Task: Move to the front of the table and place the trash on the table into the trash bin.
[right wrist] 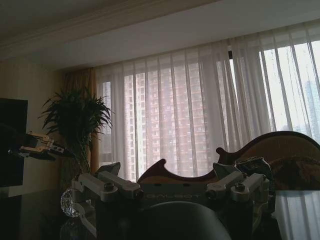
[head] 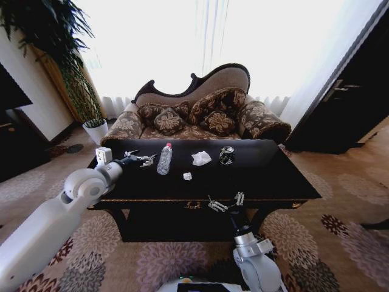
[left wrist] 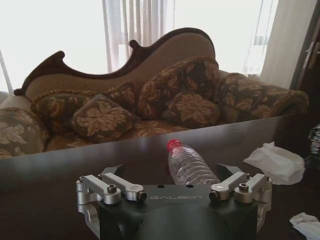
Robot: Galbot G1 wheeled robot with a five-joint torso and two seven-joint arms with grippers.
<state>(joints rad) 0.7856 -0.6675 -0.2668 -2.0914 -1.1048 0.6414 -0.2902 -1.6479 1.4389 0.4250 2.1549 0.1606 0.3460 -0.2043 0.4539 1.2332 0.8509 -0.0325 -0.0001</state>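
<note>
On the glossy black table (head: 273,182) lies the trash: a clear plastic bottle (head: 164,159) with a red cap, a crumpled white tissue (head: 201,159), a dark can (head: 227,156) and a tiny white scrap (head: 187,176). My left gripper (head: 148,160) reaches over the table's left part, open, just left of the bottle. In the left wrist view the bottle (left wrist: 190,166) lies just ahead of the open left gripper (left wrist: 170,175), and the tissue (left wrist: 275,162) is off to one side. My right gripper (head: 226,202) stands open at the table's front edge, pointing forward. The trash bin is out of view.
A patterned brown sofa (head: 200,115) stands right behind the table. A potted plant (head: 94,129) sits at the back left and a dark door (head: 346,103) at the right. Patterned carpet (head: 340,213) surrounds the table.
</note>
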